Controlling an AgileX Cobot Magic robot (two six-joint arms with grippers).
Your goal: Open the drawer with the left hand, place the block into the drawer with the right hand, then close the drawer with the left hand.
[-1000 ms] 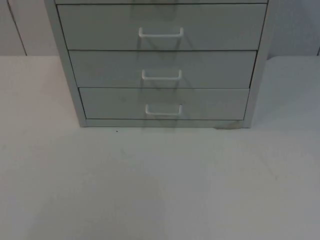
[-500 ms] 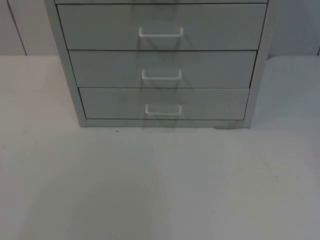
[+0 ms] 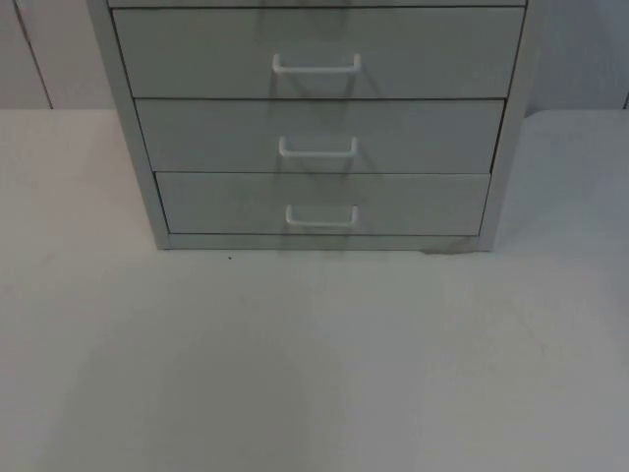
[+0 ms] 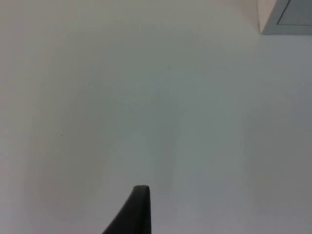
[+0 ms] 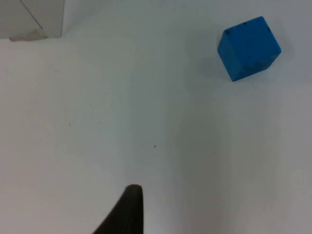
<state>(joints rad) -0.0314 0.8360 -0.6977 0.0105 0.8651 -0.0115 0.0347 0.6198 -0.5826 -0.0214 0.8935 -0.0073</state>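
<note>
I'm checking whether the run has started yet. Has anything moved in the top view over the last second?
Nothing has visibly changed. The cabinet stands in the same place with all three drawers shut, the bottom drawer among them. The blue block lies on the table, untouched, seen from the right wrist.

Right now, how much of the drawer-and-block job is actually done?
Nothing looks done yet: all three drawers of the grey cabinet are shut. Nothing is in hand; the blue block sits alone on the white table, seen from the right wrist. Left: opening a drawer, placing the block, closing.
</note>
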